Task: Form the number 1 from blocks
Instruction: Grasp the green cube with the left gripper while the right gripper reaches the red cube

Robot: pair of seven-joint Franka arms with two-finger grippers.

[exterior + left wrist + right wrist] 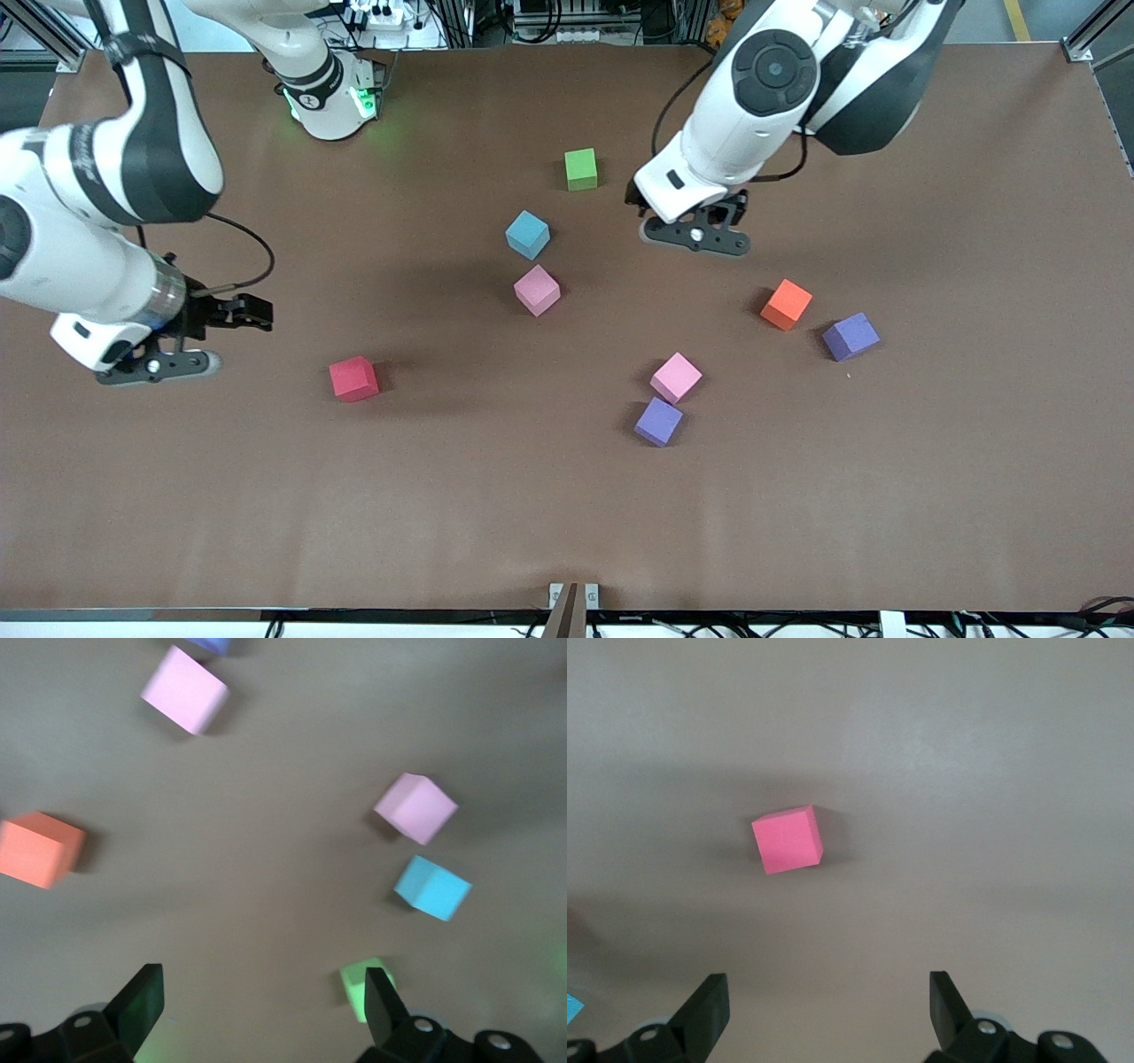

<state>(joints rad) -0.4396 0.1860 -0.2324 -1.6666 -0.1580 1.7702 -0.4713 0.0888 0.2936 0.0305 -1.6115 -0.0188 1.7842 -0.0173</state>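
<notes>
Fingers of both the left gripper (696, 237) and right gripper (155, 365) stand wide and empty above the worktop (567, 514); blue (527, 234) and pink (537, 290) blocks sit close together, so fetching the red block (353, 378) looks next.

- Brown table cover (567, 514): matt, paper-like, smooth.
- Small green cube (581, 169), light blue cube (528, 235), red cube (353, 379): matt foam, no sheen.
- White arm shells (744, 115): glossy plastic.
- Black gripper fingers (709, 1010): matt plastic.
</notes>
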